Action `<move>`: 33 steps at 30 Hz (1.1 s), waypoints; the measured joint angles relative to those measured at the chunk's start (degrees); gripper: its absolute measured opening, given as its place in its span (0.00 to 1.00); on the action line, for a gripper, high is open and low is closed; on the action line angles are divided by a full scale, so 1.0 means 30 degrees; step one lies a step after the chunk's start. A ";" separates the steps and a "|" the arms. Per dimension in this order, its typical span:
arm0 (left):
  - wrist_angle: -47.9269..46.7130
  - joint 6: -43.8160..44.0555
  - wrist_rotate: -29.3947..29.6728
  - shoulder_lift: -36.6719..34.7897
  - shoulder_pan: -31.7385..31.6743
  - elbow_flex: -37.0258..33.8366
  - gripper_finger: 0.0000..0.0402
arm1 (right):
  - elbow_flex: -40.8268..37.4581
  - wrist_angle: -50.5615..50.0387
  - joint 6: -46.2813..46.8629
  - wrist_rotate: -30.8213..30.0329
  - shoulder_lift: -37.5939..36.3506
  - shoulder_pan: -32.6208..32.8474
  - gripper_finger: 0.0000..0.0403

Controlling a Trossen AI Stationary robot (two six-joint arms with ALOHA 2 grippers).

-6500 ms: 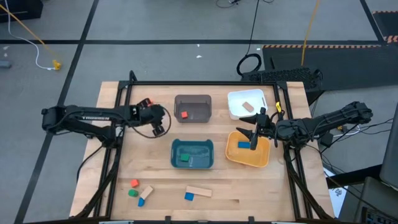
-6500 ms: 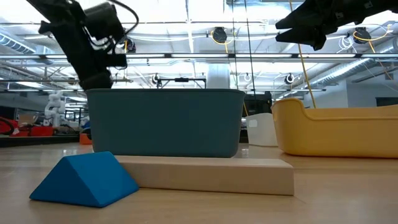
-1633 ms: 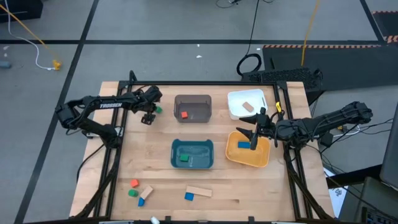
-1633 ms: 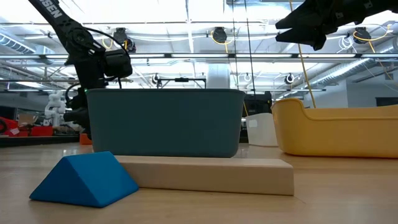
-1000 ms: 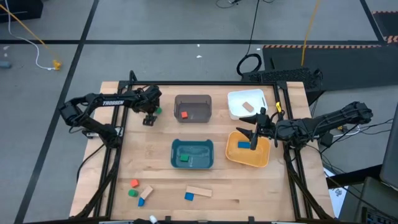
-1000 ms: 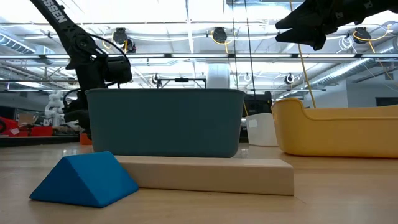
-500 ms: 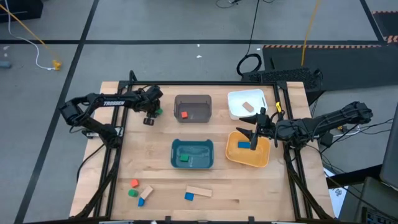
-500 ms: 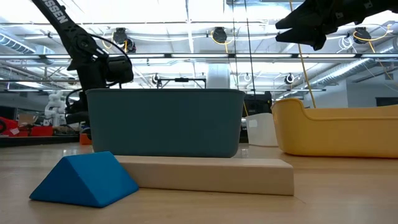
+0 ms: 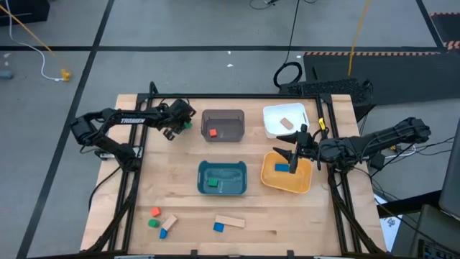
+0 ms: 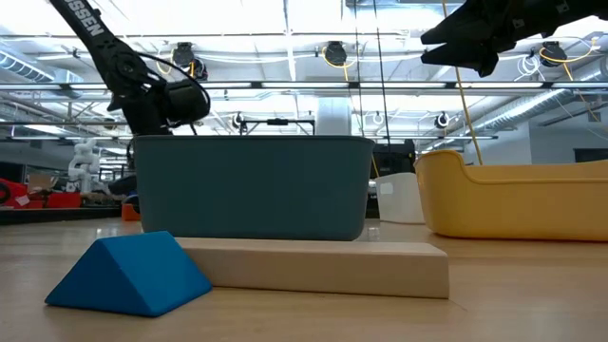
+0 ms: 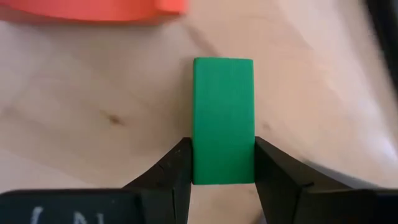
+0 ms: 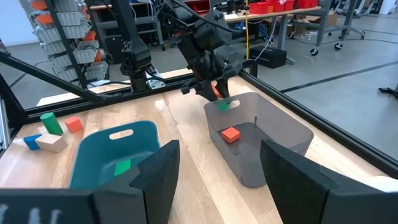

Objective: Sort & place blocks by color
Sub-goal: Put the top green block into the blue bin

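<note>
My left gripper [image 9: 181, 124] is at the table's far left, just left of the grey tray [image 9: 223, 115], shut on a green block [image 11: 224, 118], a short bar also seen in the high view [image 9: 186, 124] and the right wrist view [image 12: 224, 104]. My right gripper [image 12: 214, 186] hangs open and still over the yellow tray [image 9: 298, 183], with nothing between its fingers. A red block [image 9: 213, 133] lies in the grey tray, a green one [image 9: 213, 183] in the teal tray [image 9: 233, 169], a blue one [image 9: 282, 167] in the yellow tray, and a plain wood one [image 9: 287, 123] in the white tray [image 9: 273, 115]. My left gripper pinches the green block's two long sides [image 11: 198, 168] between its two fingers [image 11: 174, 177], at the end nearest the wrist. The fingers slant down from the table's left, and the bar runs on past their tips. In the right wrist view the block seems slightly clear of the table.
Loose blocks lie near the front left: an orange one [image 9: 155, 211], a green one [image 9: 152, 223], a wood one [image 9: 170, 221] and a blue one [image 9: 163, 233]. A blue wedge [image 9: 218, 226] and a wood bar [image 9: 231, 221] lie at the front centre. Something orange [image 11: 93, 9] lies beyond the held block.
My left gripper has taken hold of the green block. Its wrist has rolled, and it has shifted a little toward the grey tray and downward.
</note>
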State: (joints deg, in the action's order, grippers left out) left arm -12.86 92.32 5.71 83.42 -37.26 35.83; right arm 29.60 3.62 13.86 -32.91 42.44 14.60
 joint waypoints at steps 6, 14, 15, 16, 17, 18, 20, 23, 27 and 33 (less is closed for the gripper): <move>0.1035 -0.1980 0.1323 -0.0534 0.0296 0.0015 0.34 | 0.0001 -0.0004 -0.0003 0.0001 0.0005 0.0003 0.53; 0.3408 -0.6474 0.2777 -0.1275 0.0345 0.0051 0.42 | 0.0001 -0.0007 0.0003 0.0003 0.0005 0.0005 0.53; 0.3730 -0.7117 0.2777 -0.1419 0.0345 0.0051 0.41 | 0.0003 0.0005 -0.0005 -0.0003 0.0005 -0.0001 0.53; 0.4136 -0.7849 0.2770 -0.1534 0.0345 0.0051 0.39 | -0.0002 0.0007 -0.0002 -0.0005 0.0005 0.0002 0.53; 0.4364 -0.8704 0.2773 -0.1689 0.0345 0.0051 0.37 | 0.0003 0.0000 -0.0003 -0.0003 0.0005 -0.0003 0.53; 0.4494 -0.9643 0.2762 -0.1911 0.0345 0.0051 0.34 | -0.0002 0.0000 0.0003 -0.0005 0.0005 -0.0003 0.53; 0.5069 -1.1818 0.2564 -0.2228 0.0401 0.0051 0.33 | -0.0004 0.0007 -0.0005 -0.0004 0.0004 -0.0003 0.53; 0.5373 -1.5920 0.1966 -0.2740 0.0647 0.0058 0.33 | 0.0003 0.0000 -0.0005 0.0003 0.0005 0.0003 0.53; 0.5480 -2.0751 0.1273 -0.3657 0.1152 0.0058 0.33 | 0.0003 0.0000 -0.0003 0.0003 0.0005 -0.0003 0.53; 0.5552 -2.4156 -0.0492 -0.5310 0.2117 0.0058 0.38 | 0.0003 0.0003 -0.0005 -0.0005 0.0005 0.0001 0.53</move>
State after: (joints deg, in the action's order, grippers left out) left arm 3.80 19.85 4.24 67.50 -30.91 36.01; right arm 29.61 3.63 13.85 -32.93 42.46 14.60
